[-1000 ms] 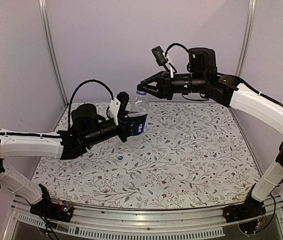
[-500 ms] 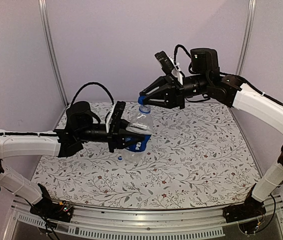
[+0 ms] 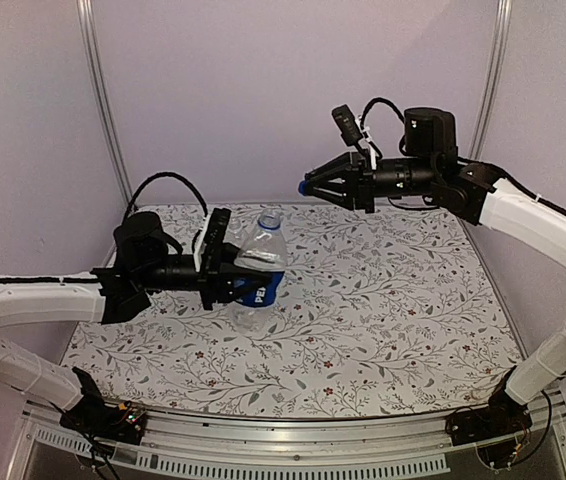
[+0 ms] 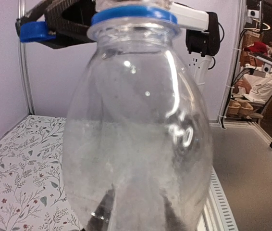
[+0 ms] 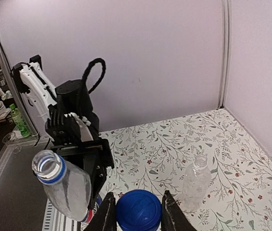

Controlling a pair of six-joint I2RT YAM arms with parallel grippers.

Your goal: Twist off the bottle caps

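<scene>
Since the earlier frame the right gripper (image 3: 313,187) has drawn back to the right, away from the bottle's neck. The left arm has meanwhile carried the bottle towards the near rail and kept it upright.

The floral-patterned table (image 3: 393,300) lies under both arms, closed in by lilac walls at the back and sides, with a metal rail along its near edge. The clear plastic bottle with the dark blue label (image 3: 263,250) hangs above the table's left-centre. The left gripper (image 3: 246,280) is clamped tight around its labelled waist. Its neck is bare now, and only the blue collar ring (image 4: 133,12) is left on it. A plain clear plastic bottle (image 5: 196,180) stands on the table beyond, well apart from both arms, and its mouth looks open too. The small round blue screw cap (image 5: 138,210) sits pinched between the right gripper's closed fingers, clear of the neck.

This cap appears to be off, so the step in hand is likely putting it down. That would go best if the cap were brought low before the fingers part, since a round cap dropped from height may roll. The table's right half offers the most bare room. It is away from the standing bottle, the near rail and the left arm's reach.
</scene>
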